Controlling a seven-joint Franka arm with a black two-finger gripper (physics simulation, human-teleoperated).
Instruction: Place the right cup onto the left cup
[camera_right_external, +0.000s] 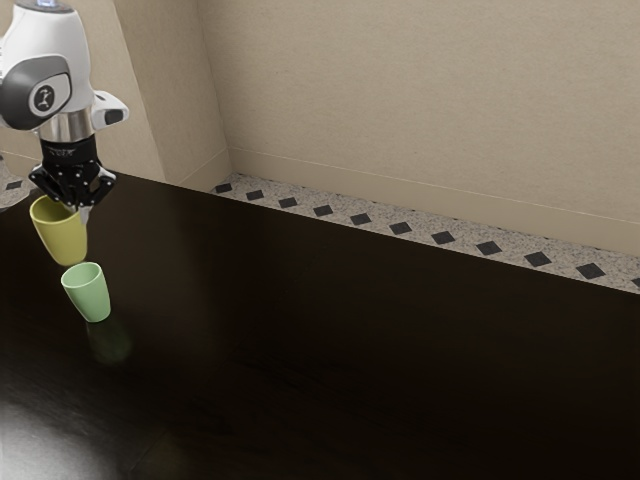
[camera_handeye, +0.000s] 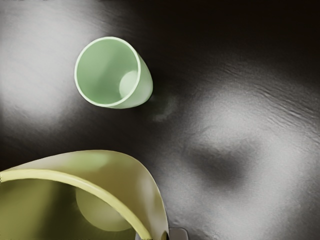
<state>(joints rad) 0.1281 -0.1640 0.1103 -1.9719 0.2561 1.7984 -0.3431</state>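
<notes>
Gripper (camera_right_external: 77, 211) is pinching the yellow cup (camera_right_external: 63, 239) by its wall near the rim, fingers nearly closed, one inside, one outside. Yellow is hanging mouth up just under the gripper, clear of the tabletop (camera_right_external: 350, 350). Green cup (camera_right_external: 91, 296) is standing upright on the tabletop, mouth open and empty, lower than the gripper and off to one side, not directly beneath it.
</notes>
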